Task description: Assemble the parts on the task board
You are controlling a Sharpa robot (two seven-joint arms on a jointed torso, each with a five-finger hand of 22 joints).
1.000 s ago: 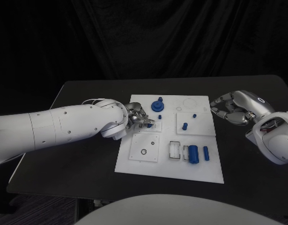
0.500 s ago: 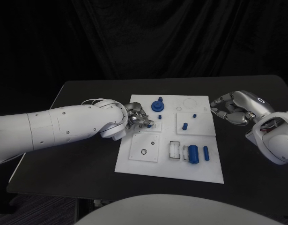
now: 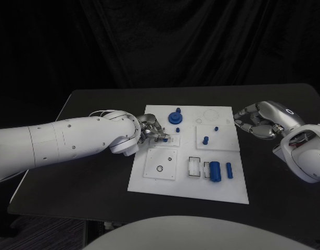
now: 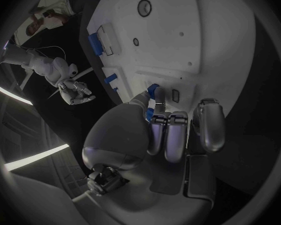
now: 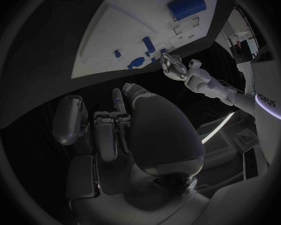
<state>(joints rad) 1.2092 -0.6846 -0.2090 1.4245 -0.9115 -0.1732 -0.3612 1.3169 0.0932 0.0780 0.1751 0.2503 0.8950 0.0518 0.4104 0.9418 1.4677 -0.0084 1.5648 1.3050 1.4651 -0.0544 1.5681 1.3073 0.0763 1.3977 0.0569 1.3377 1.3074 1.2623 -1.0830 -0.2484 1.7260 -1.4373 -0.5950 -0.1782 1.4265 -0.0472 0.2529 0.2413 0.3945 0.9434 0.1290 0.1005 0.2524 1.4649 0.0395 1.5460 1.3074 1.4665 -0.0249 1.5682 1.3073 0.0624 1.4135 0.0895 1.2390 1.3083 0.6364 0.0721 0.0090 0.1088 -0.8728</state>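
Little has moved: my left hand [image 3: 151, 131] still pinches a small blue part [image 4: 153, 91] over the white plastic task board [image 3: 167, 179]. My right hand [image 3: 259, 121] hangs beside the board's edge, fingers [image 5: 109, 130] clenched on nothing.

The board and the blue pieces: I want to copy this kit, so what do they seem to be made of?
The board looks like matte white plastic or painted sheet: flat, even, with little glare. The blue pieces look like smooth moulded or printed plastic, uniform in colour with a soft sheen; metal cannot be ruled out. The left hand, working among them, has silvery fingers that look like metal or coated plastic.
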